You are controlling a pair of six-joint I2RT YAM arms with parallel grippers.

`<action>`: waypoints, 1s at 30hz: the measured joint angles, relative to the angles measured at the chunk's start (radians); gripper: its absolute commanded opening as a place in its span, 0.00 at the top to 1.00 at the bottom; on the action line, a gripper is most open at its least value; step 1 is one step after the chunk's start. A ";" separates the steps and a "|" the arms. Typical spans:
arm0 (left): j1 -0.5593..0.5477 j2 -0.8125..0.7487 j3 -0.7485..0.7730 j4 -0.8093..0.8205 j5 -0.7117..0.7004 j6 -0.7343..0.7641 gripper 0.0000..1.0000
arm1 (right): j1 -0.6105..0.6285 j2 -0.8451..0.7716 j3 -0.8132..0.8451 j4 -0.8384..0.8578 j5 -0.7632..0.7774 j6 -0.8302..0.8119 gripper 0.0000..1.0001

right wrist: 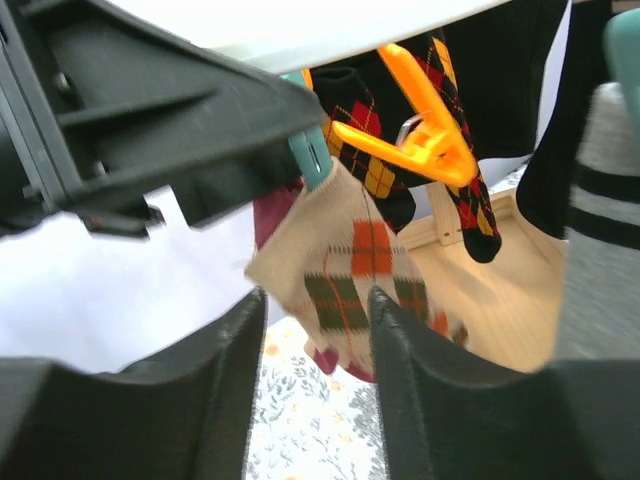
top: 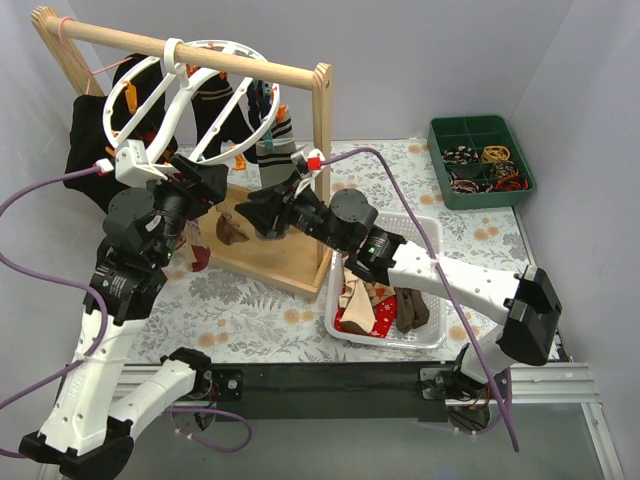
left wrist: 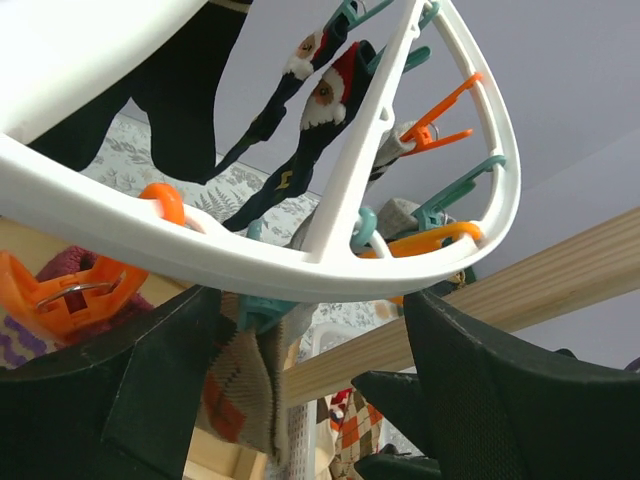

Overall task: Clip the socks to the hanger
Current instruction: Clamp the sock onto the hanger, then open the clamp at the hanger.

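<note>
The white ring hanger (top: 200,100) hangs from the wooden rail with several socks clipped to it. A tan diamond-patterned sock (right wrist: 350,270) hangs from a teal clothespin (right wrist: 310,155); it also shows in the left wrist view (left wrist: 235,390) and the top view (top: 232,230). My right gripper (right wrist: 315,330) is open just below this sock, one finger on each side, not closed on it. My left gripper (left wrist: 310,400) is open, its fingertips right under the hanger's rim (left wrist: 300,270). In the top view the left gripper (top: 205,180) and right gripper (top: 250,215) meet under the ring.
A white basket (top: 432,225) right of the stand holds more socks (top: 380,305). The wooden stand's base (top: 280,255) shows between the arms. A black garment (top: 85,150) hangs at the rail's left end. A green tray (top: 480,160) stands back right.
</note>
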 measured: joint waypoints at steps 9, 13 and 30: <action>0.000 -0.008 0.135 -0.179 0.037 0.039 0.24 | -0.001 -0.191 -0.158 -0.040 0.036 -0.123 0.27; 0.000 -0.031 0.179 -0.274 0.081 0.068 0.23 | -0.001 -0.314 -0.248 -0.096 0.080 -0.193 0.21; 0.000 0.128 0.380 -0.278 0.409 0.040 0.23 | -0.002 -0.667 -0.485 -0.308 0.293 -0.344 0.18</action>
